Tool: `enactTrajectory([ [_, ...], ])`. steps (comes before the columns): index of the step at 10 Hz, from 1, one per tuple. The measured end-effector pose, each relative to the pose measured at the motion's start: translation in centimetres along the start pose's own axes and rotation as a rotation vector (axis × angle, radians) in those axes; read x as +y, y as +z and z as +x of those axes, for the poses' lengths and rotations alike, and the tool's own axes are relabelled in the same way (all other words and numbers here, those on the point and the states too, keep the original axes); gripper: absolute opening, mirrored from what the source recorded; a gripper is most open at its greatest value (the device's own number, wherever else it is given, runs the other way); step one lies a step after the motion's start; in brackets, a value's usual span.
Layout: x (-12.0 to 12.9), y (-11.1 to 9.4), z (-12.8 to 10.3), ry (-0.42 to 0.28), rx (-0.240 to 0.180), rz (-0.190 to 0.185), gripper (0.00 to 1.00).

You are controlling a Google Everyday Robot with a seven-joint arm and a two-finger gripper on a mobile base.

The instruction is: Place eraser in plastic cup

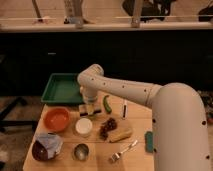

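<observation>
My gripper (90, 109) hangs from the white arm over the back edge of the wooden table (137, 160), just in front of the green tray. A small pale block that looks like the eraser (84, 111) shows right at the gripper's tip; I cannot tell whether it is held or lying on the table. The plastic cup is hidden or out of view.
A green tray (60, 89) sits at the back left. On the table are an orange bowl (56, 119), a white round container (84, 126), a steel cup (81, 151), a bowl with a bag (46, 146), grapes (107, 127), a green pepper-like thing (106, 103), a dark pen (125, 108), a fork (124, 150) and a teal pad (148, 141).
</observation>
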Motion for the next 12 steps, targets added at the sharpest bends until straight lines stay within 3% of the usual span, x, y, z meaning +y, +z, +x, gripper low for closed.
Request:
enactTrajectory([
  [4,0.01,0.02,-0.04,-0.001,0.000,0.000,0.77],
  [12,0.05,0.14,-0.04,-0.001,0.000,-0.002,0.80],
])
